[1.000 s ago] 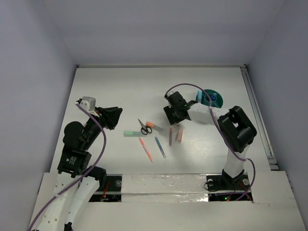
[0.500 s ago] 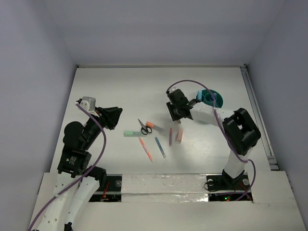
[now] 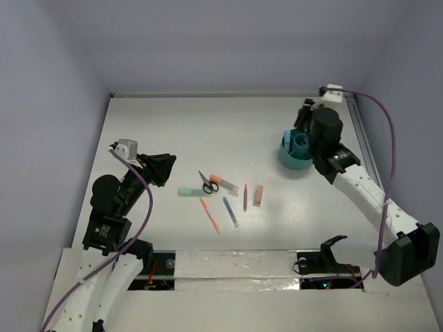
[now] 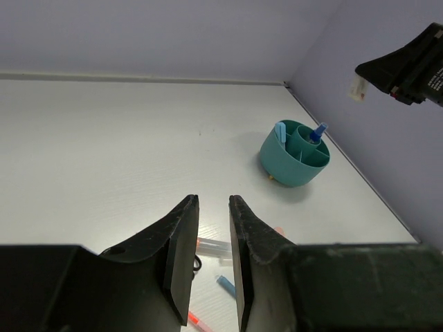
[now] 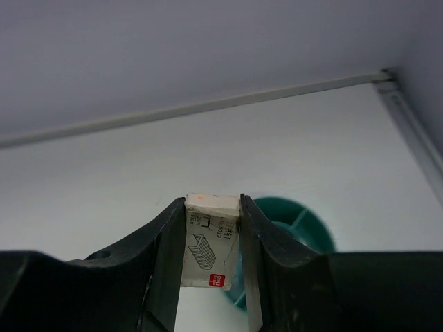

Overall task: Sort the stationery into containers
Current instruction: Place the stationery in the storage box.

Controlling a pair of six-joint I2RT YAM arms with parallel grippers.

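Observation:
My right gripper (image 5: 213, 200) is shut on a small white staples box (image 5: 210, 242) and holds it in the air above the teal cup (image 5: 291, 228). In the top view this gripper (image 3: 304, 114) is at the back right, just behind the cup (image 3: 289, 160). The cup holds a light-blue marker (image 3: 286, 136) and a blue-capped bottle (image 3: 302, 141). My left gripper (image 3: 166, 166) hangs at the left with its jaws a little apart and empty (image 4: 213, 200). Scissors (image 3: 208, 184), a green marker (image 3: 190, 192), an orange pen (image 3: 210, 215), a blue pen (image 3: 230, 212), a purple crayon (image 3: 245, 197) and a pink eraser (image 3: 258, 195) lie mid-table.
An orange-capped marker (image 3: 223, 182) lies beside the scissors. A metal rail (image 3: 368, 159) runs along the table's right edge. Walls close the back and both sides. The left wrist view shows the cup (image 4: 296, 153) and the right gripper with the box (image 4: 357, 86) above it.
My right arm swung from the middle of the table, near the crayon and eraser, to the back right above the cup. The left arm has not moved.

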